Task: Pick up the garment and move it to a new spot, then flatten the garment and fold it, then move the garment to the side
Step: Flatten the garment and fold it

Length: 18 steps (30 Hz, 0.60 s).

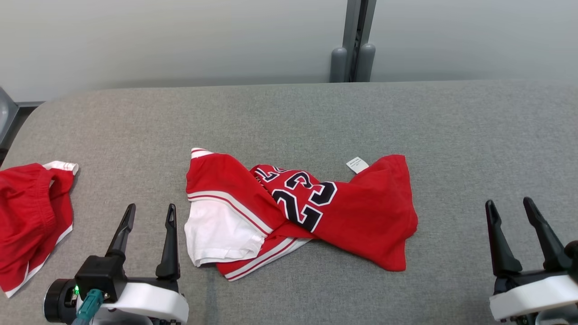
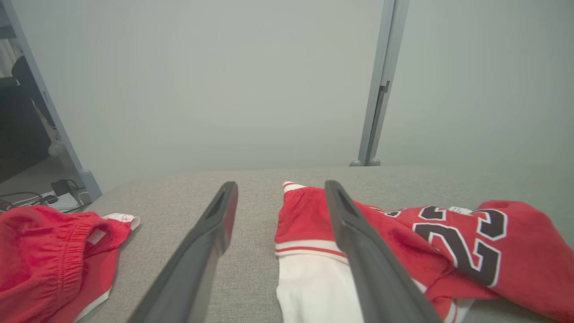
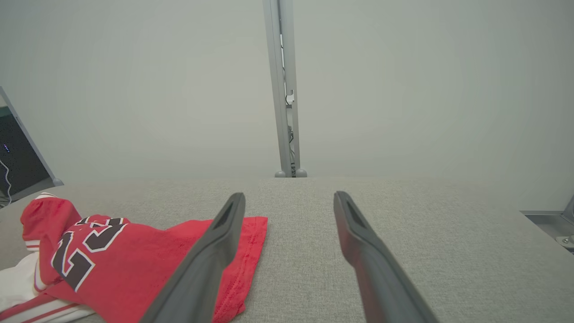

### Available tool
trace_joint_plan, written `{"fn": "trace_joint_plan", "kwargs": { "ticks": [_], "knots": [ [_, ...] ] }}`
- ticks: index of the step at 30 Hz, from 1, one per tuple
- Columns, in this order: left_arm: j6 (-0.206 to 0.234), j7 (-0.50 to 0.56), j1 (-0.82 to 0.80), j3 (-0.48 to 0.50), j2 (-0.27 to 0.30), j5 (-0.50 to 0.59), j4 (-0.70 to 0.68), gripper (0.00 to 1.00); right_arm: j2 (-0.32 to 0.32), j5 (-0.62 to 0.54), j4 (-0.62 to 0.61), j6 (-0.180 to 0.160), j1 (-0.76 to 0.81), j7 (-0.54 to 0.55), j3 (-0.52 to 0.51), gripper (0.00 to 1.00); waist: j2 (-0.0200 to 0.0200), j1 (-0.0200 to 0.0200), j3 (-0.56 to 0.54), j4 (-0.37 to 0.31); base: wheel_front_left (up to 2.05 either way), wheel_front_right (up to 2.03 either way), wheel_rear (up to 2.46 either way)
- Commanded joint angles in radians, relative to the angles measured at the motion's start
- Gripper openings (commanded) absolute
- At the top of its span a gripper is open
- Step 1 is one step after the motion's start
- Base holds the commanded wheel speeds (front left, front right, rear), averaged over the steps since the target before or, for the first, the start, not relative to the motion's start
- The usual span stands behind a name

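The garment [image 1: 356,212] is a red jersey with black "23" lettering and a white sleeve, lying crumpled in the middle of the grey padded table [image 1: 289,117]. The left wrist view shows the garment [image 2: 515,242] to the right, and the right wrist view shows the garment [image 3: 134,255] at lower left. My left gripper [image 1: 150,212] stands open at the lower left, just left of the white sleeve, its fingers empty. My right gripper [image 1: 510,206] stands open at the lower right, clear of the jersey's red hem. From each wrist, the left gripper [image 2: 280,190] and right gripper [image 3: 289,199] show spread fingers.
Another red piece of clothing [image 1: 31,212] with an elastic waistband lies at the table's left edge, also seen as red clothing [image 2: 49,260] from the left wrist. A grey post [image 1: 354,40] stands behind the table against a pale wall. Cables lie on the floor [image 2: 27,197] left.
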Motion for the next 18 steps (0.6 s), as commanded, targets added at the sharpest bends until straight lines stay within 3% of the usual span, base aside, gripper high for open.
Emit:
{"fn": "trace_joint_plan", "kwargs": {
  "ticks": [1,18],
  "knots": [
    [0.004,0.001,0.012,0.001,0.005,-0.002,-0.006,1.0,0.003,0.002,-0.007,0.002,0.014,0.009,-0.004,1.0,-0.0001,0.0,-0.009,-0.005,0.0,0.0,0.0],
    [0.012,0.033,0.025,-0.012,0.03,-0.001,-0.033,1.0,0.024,0.012,-0.047,0.002,0.056,0.039,-0.002,1.0,-0.0001,0.0,-0.016,-0.011,0.0,0.0,0.0]
  ]
}}
